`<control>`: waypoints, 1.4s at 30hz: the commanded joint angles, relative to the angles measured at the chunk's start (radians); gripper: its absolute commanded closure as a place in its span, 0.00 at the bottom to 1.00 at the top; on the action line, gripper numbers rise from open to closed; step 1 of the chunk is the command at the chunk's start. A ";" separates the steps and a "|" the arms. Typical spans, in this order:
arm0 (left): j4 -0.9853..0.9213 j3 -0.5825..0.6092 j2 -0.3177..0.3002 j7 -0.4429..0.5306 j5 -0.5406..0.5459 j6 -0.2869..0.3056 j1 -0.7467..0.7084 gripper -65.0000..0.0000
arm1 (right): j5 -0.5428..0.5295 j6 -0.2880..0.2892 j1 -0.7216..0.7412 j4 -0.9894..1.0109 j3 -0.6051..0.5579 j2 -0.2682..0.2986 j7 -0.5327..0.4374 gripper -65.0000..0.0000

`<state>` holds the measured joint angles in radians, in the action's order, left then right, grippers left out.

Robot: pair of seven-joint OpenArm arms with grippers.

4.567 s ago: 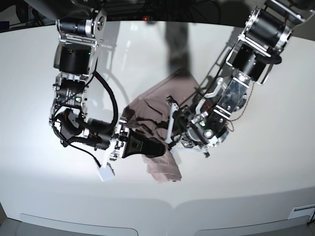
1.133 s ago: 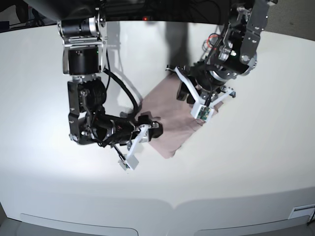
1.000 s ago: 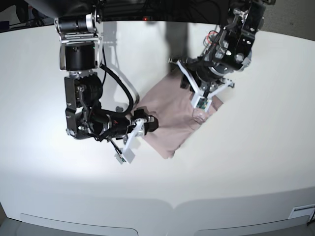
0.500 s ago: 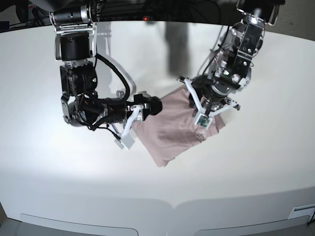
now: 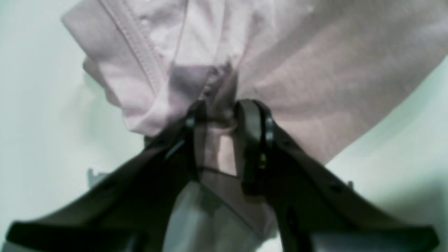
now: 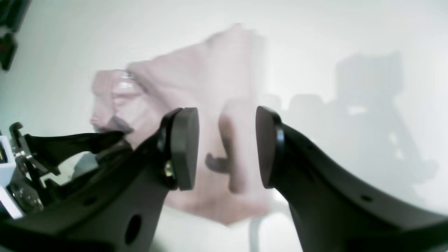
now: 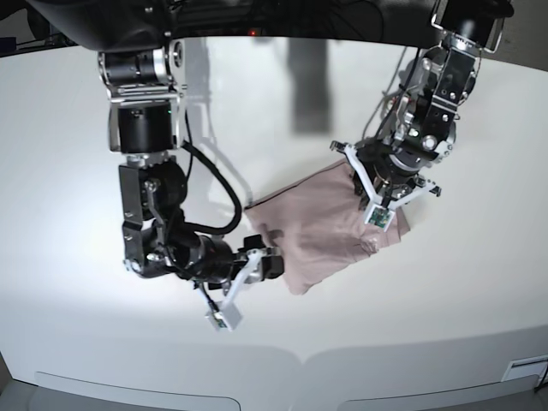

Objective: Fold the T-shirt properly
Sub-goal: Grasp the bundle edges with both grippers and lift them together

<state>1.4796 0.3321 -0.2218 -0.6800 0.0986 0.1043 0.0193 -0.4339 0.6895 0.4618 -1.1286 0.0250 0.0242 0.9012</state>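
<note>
Dusty pink cloth, thin and soft, lies folded into a rough slab on the white table (image 7: 77, 154) in front of you: this is the T-shirt (image 7: 317, 235), sitting a little right of centre in the base view, between your two arms. Its long edge runs from the left corner near the right arm up to the bunched end under the left arm.

Your left gripper (image 5: 218, 115) is pinching that bunched end. In the left wrist view the two dark fingers (image 5: 253, 133) stand close together with a gathered ridge of pink fabric squeezed between them, and a stitched hem (image 5: 134, 38) runs up and away toward the upper left of the picture. In the base view the same gripper (image 7: 381, 184) points down onto the right-hand end of the shirt, where the cloth puckers.

Your right gripper (image 6: 225, 147) stands spread, with nothing between its round pads (image 6: 183, 147). Through the gap you see the shirt (image 6: 196, 80) lying on the table beyond, blurred, with the tips of the other arm's dark finger at the left edge. In the base view this gripper (image 7: 265, 261) sits just beside the shirt's lower left edge; whether it touches the cloth cannot be told from here.
</note>
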 commanded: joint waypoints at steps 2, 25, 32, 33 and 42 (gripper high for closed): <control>-0.001 -0.002 -0.009 -0.056 -0.001 -0.003 0.000 0.77 | 0.040 0.009 0.045 0.018 -0.001 -0.016 -0.079 0.59; -0.001 -0.003 -0.112 0.027 -0.046 0.085 0.014 0.77 | 0.032 0.009 0.009 0.124 -0.643 0.174 0.092 0.59; -0.001 -0.003 -0.147 0.095 -0.047 0.096 0.043 0.77 | -0.164 0.009 -0.063 -0.004 -0.634 0.178 0.210 0.59; -0.001 -0.003 -0.147 0.103 -0.047 0.103 0.048 0.77 | -0.185 0.009 -0.076 -0.026 -0.634 0.178 0.224 0.59; -0.001 -0.003 -0.147 0.158 -0.047 0.159 0.071 0.77 | -0.324 0.009 -0.158 -0.211 -0.634 0.175 0.275 0.59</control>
<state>1.4654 0.3336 -0.3626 -0.5449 0.0521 0.2665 0.0692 -0.7437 0.6884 0.2840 -1.3247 -0.6102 0.1993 1.1633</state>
